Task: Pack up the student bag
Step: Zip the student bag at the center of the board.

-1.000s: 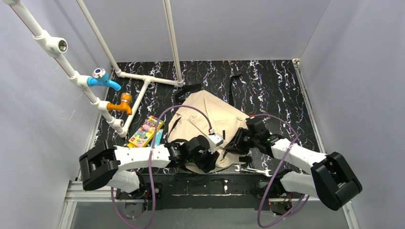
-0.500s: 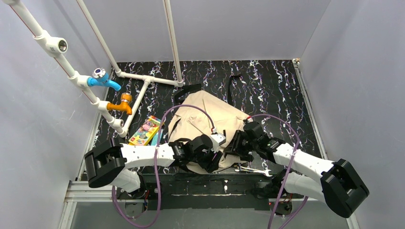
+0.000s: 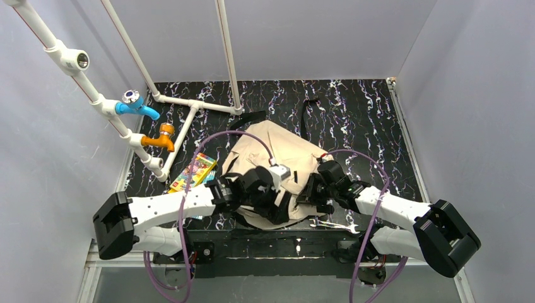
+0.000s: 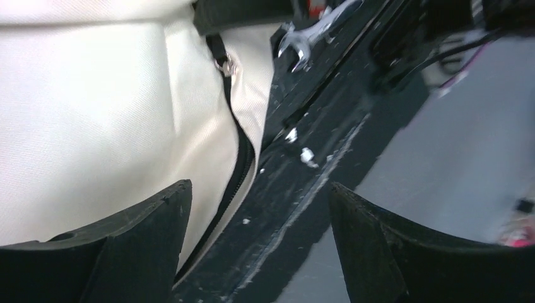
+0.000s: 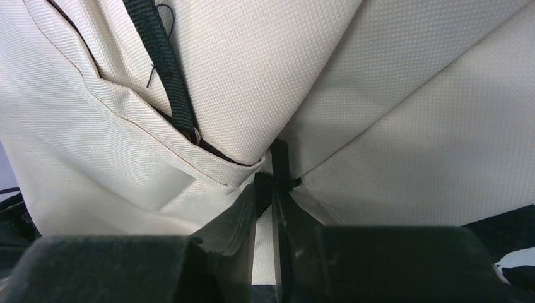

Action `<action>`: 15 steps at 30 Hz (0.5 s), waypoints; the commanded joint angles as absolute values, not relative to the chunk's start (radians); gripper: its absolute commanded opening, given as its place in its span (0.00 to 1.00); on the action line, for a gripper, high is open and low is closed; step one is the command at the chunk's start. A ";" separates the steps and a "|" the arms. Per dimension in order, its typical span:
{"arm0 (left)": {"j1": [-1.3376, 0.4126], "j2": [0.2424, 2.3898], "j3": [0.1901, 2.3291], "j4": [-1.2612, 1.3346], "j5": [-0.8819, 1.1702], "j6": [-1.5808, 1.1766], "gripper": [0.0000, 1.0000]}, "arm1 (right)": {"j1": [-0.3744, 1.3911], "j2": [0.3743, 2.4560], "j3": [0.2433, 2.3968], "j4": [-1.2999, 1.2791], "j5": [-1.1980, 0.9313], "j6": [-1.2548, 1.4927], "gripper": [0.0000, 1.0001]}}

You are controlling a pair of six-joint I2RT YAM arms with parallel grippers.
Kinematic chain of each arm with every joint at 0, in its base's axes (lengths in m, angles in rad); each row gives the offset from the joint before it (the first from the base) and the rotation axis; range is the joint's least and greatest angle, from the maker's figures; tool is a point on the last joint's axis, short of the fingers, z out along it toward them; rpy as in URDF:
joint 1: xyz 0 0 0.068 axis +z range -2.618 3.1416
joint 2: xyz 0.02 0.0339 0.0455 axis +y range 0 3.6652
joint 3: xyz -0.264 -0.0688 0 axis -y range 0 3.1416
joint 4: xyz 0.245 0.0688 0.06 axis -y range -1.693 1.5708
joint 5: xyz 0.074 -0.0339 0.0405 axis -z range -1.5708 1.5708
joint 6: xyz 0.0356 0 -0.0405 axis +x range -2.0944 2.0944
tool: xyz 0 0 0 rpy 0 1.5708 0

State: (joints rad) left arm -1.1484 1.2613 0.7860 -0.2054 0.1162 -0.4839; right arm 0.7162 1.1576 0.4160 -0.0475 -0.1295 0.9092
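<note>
The student bag [image 3: 277, 154], beige fabric, lies flat in the middle of the black marbled table. My left gripper [image 3: 277, 207] hovers over the bag's near edge; in the left wrist view the left gripper [image 4: 258, 186] is open, with only the bag's black zipper [image 4: 236, 170] and the table edge between its fingers. A zipper pull [image 4: 224, 64] sits further along that zipper. My right gripper [image 3: 313, 189] is at the bag's right side; in the right wrist view the right gripper [image 5: 274, 183] is shut on a black strap tab at a seam of the bag [image 5: 404, 139].
A colourful crayon box [image 3: 194, 172] lies left of the bag. A metal wrench [image 3: 331, 223] rests at the near table edge, also in the left wrist view [image 4: 309, 35]. White pipes with a blue tap [image 3: 135, 104] and an orange tap [image 3: 161, 137] stand far left.
My left gripper has opened wider and has risen. My right gripper has closed onto the bag's seam tab.
</note>
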 commanded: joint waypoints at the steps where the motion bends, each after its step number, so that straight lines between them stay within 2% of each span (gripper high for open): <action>1: -1.050 1.229 0.910 -0.364 0.279 -0.614 0.77 | 0.724 1.133 0.433 0.026 -0.103 0.882 0.20; 3: -1.040 1.243 0.941 -0.365 0.292 -0.615 0.77 | 0.724 1.129 0.434 0.026 -0.098 0.885 0.22; 5: -1.029 1.264 0.959 -0.362 0.237 -0.612 0.73 | 0.724 1.129 0.435 0.027 -0.089 0.889 0.32; 9: -0.964 1.359 0.961 -0.299 0.204 -0.582 0.44 | 0.724 1.144 0.438 0.076 -0.111 0.919 0.34; 12: -0.926 1.450 0.965 -0.252 0.162 -0.557 0.26 | 0.725 1.155 0.432 0.114 -0.123 0.951 0.29; 15: -0.922 1.560 0.991 -0.242 0.114 -0.525 0.14 | 0.726 1.157 0.433 0.107 -0.103 0.932 0.11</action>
